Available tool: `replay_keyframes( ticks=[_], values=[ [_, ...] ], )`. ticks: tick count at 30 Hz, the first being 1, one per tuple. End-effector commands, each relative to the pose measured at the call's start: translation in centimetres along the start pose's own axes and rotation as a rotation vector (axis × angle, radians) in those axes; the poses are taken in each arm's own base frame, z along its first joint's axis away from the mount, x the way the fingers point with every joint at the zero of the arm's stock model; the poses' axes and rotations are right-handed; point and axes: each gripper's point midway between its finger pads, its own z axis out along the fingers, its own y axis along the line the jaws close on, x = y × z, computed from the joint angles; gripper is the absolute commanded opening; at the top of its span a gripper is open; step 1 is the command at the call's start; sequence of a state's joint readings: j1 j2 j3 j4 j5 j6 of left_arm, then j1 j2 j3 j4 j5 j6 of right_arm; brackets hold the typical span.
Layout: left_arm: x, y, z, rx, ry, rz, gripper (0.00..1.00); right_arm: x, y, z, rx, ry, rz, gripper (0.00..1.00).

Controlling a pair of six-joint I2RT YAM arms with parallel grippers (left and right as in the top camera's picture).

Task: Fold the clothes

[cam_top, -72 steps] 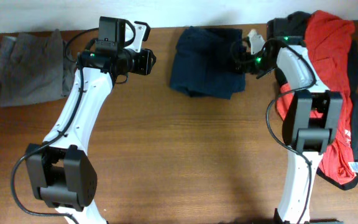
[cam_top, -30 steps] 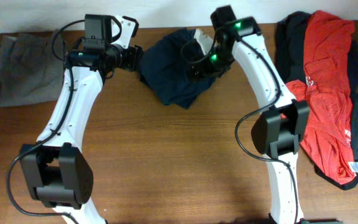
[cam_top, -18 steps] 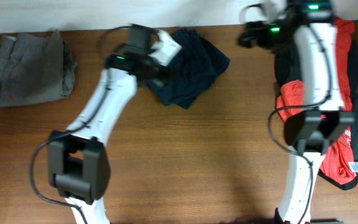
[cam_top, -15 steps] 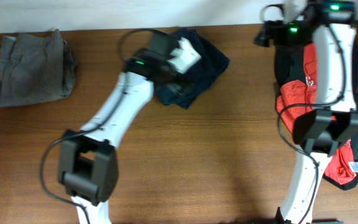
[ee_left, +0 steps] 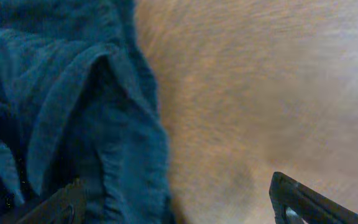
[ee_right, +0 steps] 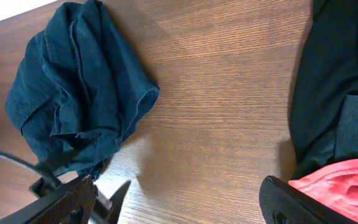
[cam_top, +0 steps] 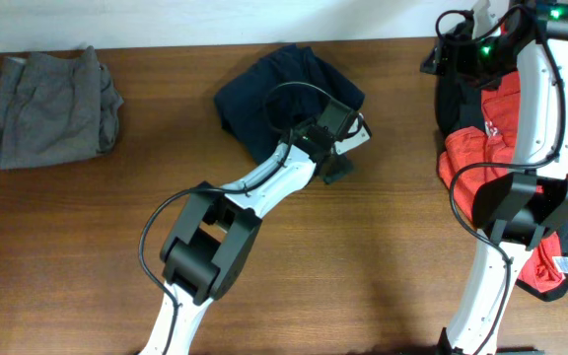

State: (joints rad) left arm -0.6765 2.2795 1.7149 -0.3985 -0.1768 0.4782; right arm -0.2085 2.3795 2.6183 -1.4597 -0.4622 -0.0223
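Shorts [cam_top: 249,104], dark navy, crumpled on table [cam_top: 363,256], directly ahead of left gripper [ee_left: 176,186]. Fabric edge lies in front of one finger [ee_left: 64,205], bare wood in front of the other. Jaws spread wide, nothing pinched. Right gripper [ee_right: 178,183] likewise spread and empty; shorts ahead to its left, black piece [ee_right: 334,81] and red T-shirt [ee_right: 331,183] at its right. Grey garment [cam_top: 52,108] well off to the left of both.

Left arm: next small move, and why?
Probably lower the left gripper and close on the shorts' edge. Its jaws are open, with that edge lying between them and bare table beyond. The shorts lie crumpled, not flat.
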Motion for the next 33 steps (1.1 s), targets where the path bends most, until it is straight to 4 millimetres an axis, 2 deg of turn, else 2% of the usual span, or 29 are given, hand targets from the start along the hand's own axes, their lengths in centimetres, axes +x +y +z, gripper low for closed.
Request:
replay_keyframes(
  ticks=[1, 6, 9, 12, 13, 14, 15, 16, 17, 20, 23, 26, 30, 31, 32, 33],
  values=[
    [1.1, 2.2, 1.6, -0.112, 0.041, -0.022, 0.93, -0.4, 1.0, -1.2, -0.003, -0.029, -0.017, 0.89],
    [2.6, 2.9, 3.4, -0.14, 0.068, -0.037, 0.93, -0.3, 0.9, -1.1, -0.002, -0.023, -0.014, 0.89],
    [3.5, 3.8, 4.4, -0.152, 0.074, -0.057, 0.93, -0.3, 0.9, -1.1, -0.003, -0.023, -0.013, 0.88],
    [5.0, 5.0, 6.3, -0.177, 0.074, -0.087, 0.96, -0.3, 0.9, -1.1, -0.003, -0.023, -0.014, 0.88],
    [5.1, 5.5, 6.4, -0.19, 0.071, -0.094, 0.93, -0.3, 0.9, -1.1, -0.003, -0.023, -0.013, 0.88],
    [5.1, 5.8, 6.5, -0.199, 0.068, -0.099, 0.83, -0.3, 0.9, -1.1, -0.003, -0.023, -0.013, 0.88],
    [5.2, 6.2, 6.5, -0.207, 0.063, -0.106, 0.63, -0.3, 0.9, -1.1, -0.003, -0.023, -0.014, 0.88],
    [5.3, 6.8, 6.4, -0.23, 0.069, -0.11, 0.25, -0.3, 0.9, -1.1, -0.003, -0.023, -0.014, 0.88],
    [5.5, 7.4, 6.2, -0.264, 0.082, -0.113, 0.02, -0.3, 0.9, -1.1, -0.003, -0.023, -0.014, 0.88],
    [6.2, 9.0, 5.3, -0.376, 0.136, -0.119, 0.0, -0.3, 0.9, -1.1, -0.003, -0.023, -0.014, 0.88],
    [6.8, 11.1, 3.2, -0.499, 0.188, -0.181, 0.0, -0.3, 0.9, -1.1, -0.002, -0.023, -0.014, 0.88],
    [5.6, 13.3, -0.5, -0.526, 0.185, -0.218, 0.0, -0.3, 0.9, -1.1, -0.003, -0.023, -0.014, 0.88],
    [3.0, 18.0, -8.1, -0.595, 0.089, -0.301, 0.0, -0.2, 0.9, -1.1, -0.003, -0.02, -0.012, 0.88],
    [2.7, 18.9, -9.7, -0.612, 0.066, -0.319, 0.0, -0.2, 0.9, -1.1, -0.003, -0.02, -0.012, 0.88],
    [2.3, 20.7, -12.5, -0.645, 0.024, -0.362, 0.0, -0.2, 0.9, -1.1, -0.003, -0.02, -0.012, 0.88],
    [2.3, 21.7, -14.0, -0.663, 0.004, -0.383, 0.0, -0.2, 0.9, -1.1, -0.003, -0.02, -0.012, 0.88]
  ],
)
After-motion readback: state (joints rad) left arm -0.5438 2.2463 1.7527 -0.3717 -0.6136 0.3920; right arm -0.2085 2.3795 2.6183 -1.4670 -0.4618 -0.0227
